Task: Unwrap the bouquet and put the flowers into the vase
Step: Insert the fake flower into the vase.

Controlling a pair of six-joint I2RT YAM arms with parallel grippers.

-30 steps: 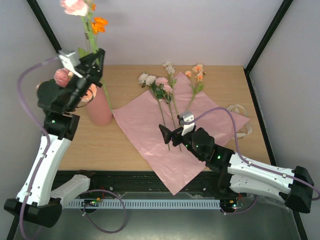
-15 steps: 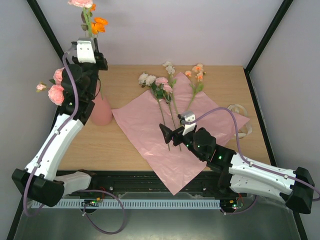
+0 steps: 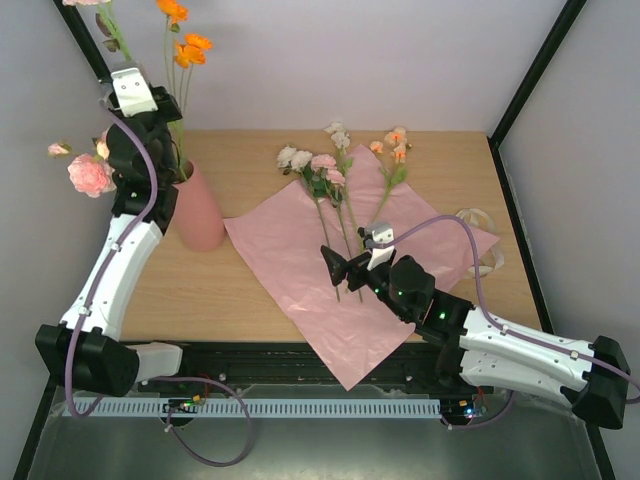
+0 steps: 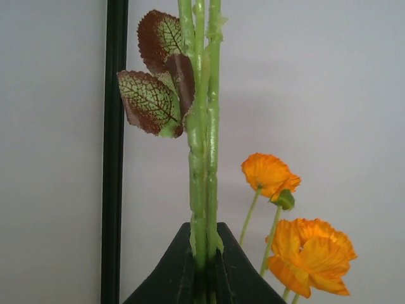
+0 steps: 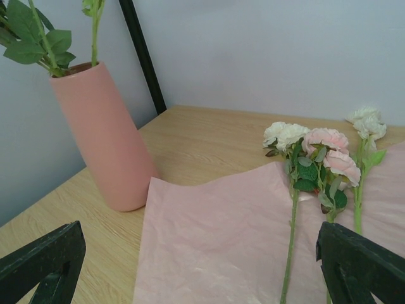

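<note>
The salmon-pink vase stands at the table's left and holds orange flowers and pink roses. My left gripper is raised above the vase and shut on two green stems. Their pink bloom is at the top edge of the overhead view. The bouquet lies unwrapped: its pink wrapping sheet is flat, with cream and pink flowers and peach ones on it. My right gripper hovers open over the sheet, beside the stems.
A cream ribbon lies at the sheet's right corner. Black frame posts rise behind the vase and at the back right. The sheet's near corner hangs over the table's front edge.
The left arm has swung left, carrying the held stems and their pink bloom toward the top left corner. The right arm has not moved.
</note>
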